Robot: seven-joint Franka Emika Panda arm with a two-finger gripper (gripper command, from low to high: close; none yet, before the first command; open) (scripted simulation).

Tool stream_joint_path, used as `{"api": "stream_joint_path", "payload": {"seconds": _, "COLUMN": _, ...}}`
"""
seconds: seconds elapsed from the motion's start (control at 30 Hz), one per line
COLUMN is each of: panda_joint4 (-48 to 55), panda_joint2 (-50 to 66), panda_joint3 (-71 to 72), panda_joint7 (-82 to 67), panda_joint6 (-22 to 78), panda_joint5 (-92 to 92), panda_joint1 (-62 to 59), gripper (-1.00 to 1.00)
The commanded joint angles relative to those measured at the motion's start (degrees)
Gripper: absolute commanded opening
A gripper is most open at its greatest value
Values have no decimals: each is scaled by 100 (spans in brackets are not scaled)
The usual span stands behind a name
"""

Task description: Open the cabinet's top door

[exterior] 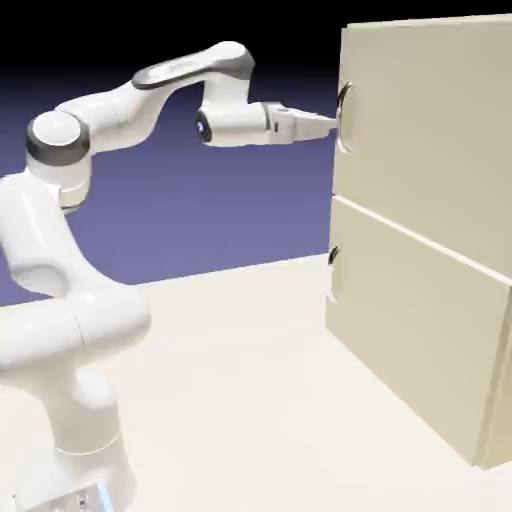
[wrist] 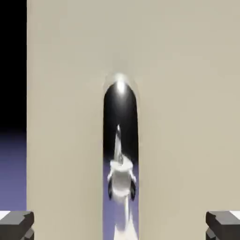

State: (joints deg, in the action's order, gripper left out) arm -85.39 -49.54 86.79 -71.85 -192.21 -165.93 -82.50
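The beige cabinet [exterior: 430, 230] stands at the exterior view's right, both doors flush. Its top door [exterior: 440, 120] carries a dark curved handle [exterior: 344, 108] near its left edge. My gripper [exterior: 328, 124] reaches level toward that handle, its tips just short of it or touching; I cannot tell which. In the hand view the top door [wrist: 187, 93] fills the picture, and the shiny handle [wrist: 120, 154] runs upright down the middle, mirroring the arm. The grey fingertips [wrist: 16, 224] stand wide apart at the bottom corners, on either side of the handle. The gripper [wrist: 120, 225] is open, with no grip on the handle.
The lower door [exterior: 420, 330] has its own small dark handle [exterior: 333, 255] below. The pale table [exterior: 250, 400] stretches out before the cabinet. My arm arcs in from the exterior view's lower left.
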Motion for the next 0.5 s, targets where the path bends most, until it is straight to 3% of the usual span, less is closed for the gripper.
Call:
{"api": "stream_joint_path", "payload": {"seconds": 0.0, "panda_joint4": 165, "panda_joint2": 22, "panda_joint3": 128, "panda_joint7": -10, "panda_joint6": -14, "panda_joint5": 0, "panda_joint1": -196, "gripper": 0}}
{"api": "stream_joint_path", "payload": {"seconds": 0.03, "panda_joint4": 306, "panda_joint2": 41, "panda_joint3": 239, "panda_joint7": -19, "panda_joint6": -26, "panda_joint5": 0, "panda_joint1": -364, "gripper": 0}}
{"api": "stream_joint_path", "payload": {"seconds": 0.07, "panda_joint4": 306, "panda_joint2": 42, "panda_joint3": 239, "panda_joint7": -19, "panda_joint6": -26, "panda_joint5": 0, "panda_joint1": -364, "gripper": -100}}
{"api": "stream_joint_path", "payload": {"seconds": 0.47, "panda_joint4": -1746, "panda_joint2": 511, "panda_joint3": -1161, "panda_joint7": -658, "panda_joint6": 1056, "panda_joint5": -8, "panda_joint1": 1915, "gripper": -100}}
